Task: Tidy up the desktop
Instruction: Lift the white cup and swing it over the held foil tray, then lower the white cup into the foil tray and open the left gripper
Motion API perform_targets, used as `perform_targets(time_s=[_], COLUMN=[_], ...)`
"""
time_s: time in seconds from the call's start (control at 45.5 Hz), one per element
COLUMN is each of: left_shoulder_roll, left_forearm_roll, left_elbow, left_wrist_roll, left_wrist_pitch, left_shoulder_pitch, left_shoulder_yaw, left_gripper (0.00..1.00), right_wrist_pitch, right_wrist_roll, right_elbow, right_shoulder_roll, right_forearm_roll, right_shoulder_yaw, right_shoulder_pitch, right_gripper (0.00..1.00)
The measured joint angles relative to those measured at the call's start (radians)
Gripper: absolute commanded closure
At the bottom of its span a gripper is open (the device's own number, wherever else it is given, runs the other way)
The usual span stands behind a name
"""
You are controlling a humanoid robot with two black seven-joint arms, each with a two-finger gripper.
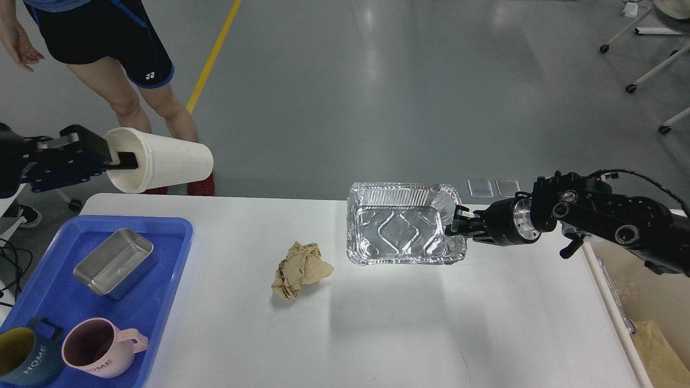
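The white desktop (409,328) fills the lower view. My left gripper (123,160) is shut on the rim of a white paper cup (167,160), held on its side above the desktop's far left corner. My right gripper (458,222) is shut on the right rim of a silver foil tray (401,226), held tilted and lifted over the far middle of the desktop. A crumpled brown paper ball (299,269) lies on the desktop, left of the foil tray.
A blue plastic tray (161,237) at the left holds a steel box (114,262), a pink mug (97,347) and a dark blue mug (24,358). A person (129,70) stands behind the far left corner. A bin with brown paper (655,345) sits off the right edge.
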Motion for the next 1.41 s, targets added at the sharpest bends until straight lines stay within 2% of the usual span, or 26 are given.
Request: perform_targets(time_s=[0.066,0.198,0.308,0.396,0.593,0.769,0.901,0.967,1.055,1.121,1.407], left_shoulder_roll=[-0.086,-0.337,-0.565,-0.700,-0.906,-1.036,-1.101,-1.138,-1.198,-1.234,-1.334], left_forearm_roll=[0.000,0.010,0.026,0.051,0.101,0.180,0.203,0.206,0.207,0.206,0.203], left_elbow=[0.032,0.146,0.287,0.398,0.554,0.629,0.649,0.673,0.714,0.742,0.820], left_wrist_roll=[0.007,0.011,0.012,0.013,0.013,0.013,0.012,0.012,0.011,0.011,0.017], left_wrist_pitch=[0.022,0.036,0.040,0.041,0.042,0.057,0.082,0.090,0.095,0.107,0.177], left_shoulder_pitch=[-0.003,-0.005,-0.005,-0.005,0.009,0.044,0.057,0.061,0.062,0.062,0.061], left_shoulder_yaw=[-0.017,-0.031,-0.026,-0.022,-0.016,-0.015,-0.016,-0.016,-0.016,-0.017,-0.017], left_gripper=[0.99,0.99,0.98,0.98,0.98,0.98,0.93,0.84,0.53,0.41,0.18], right_wrist_pitch=[0.000,0.000,0.000,-0.002,-0.002,-0.004,-0.004,-0.004,-0.004,-0.004,-0.004], right_wrist_roll=[0.000,0.001,0.000,0.000,0.000,-0.001,0.000,0.000,0.000,0.001,0.001], right_elbow=[-0.002,-0.002,-0.001,-0.001,0.000,-0.001,-0.001,0.000,0.000,0.000,0.003], right_shoulder_roll=[0.003,0.007,0.008,0.003,0.000,0.011,0.014,0.014,0.014,0.014,0.004], right_forearm_roll=[0.000,-0.002,-0.002,-0.001,0.000,0.000,0.000,0.000,0.000,0.000,0.000], right_shoulder_yaw=[0.000,0.000,0.000,0.001,0.007,0.008,0.008,0.008,0.008,0.008,0.009], right_shoulder_pitch=[0.000,-0.001,0.002,0.004,0.006,0.001,0.000,0.000,0.000,0.000,0.000], right_gripper=[1.00,1.00,1.00,1.00,1.00,1.00,1.00,1.00,1.00,1.00,1.00])
